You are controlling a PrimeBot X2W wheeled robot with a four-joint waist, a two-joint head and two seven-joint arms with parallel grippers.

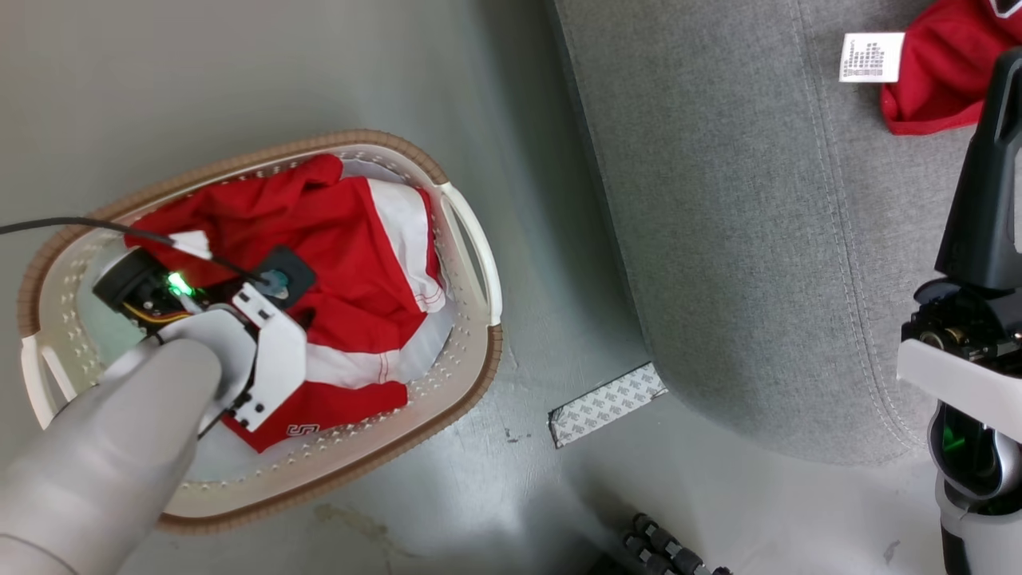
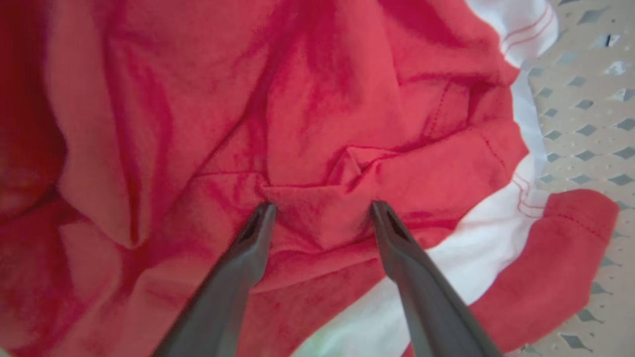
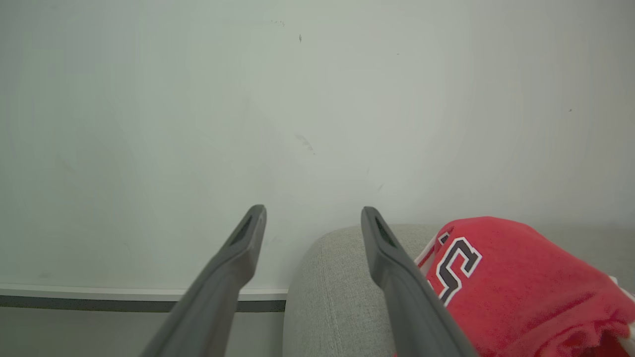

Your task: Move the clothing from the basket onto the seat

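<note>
The white basket (image 1: 473, 239) with its brown rim stands on the floor at the left and holds red and white clothing (image 1: 351, 263). My left arm reaches down into it. In the left wrist view my left gripper (image 2: 321, 206) is open, its tips resting on the red fabric (image 2: 317, 124) with a small fold between them. The grey seat (image 1: 734, 239) fills the right side, and a red garment (image 1: 942, 72) with a white label tag (image 1: 870, 57) lies on it. My right gripper (image 3: 312, 210) is open and holds nothing, beside that garment (image 3: 521, 277) with its white "S".
A patch of printed silver tape (image 1: 607, 403) lies on the floor between the basket and the seat's corner. A black ribbed cable (image 1: 663, 551) sits at the bottom edge. My right arm (image 1: 982, 263) hangs over the seat's right part. A pale wall (image 3: 297, 99) stands behind the seat.
</note>
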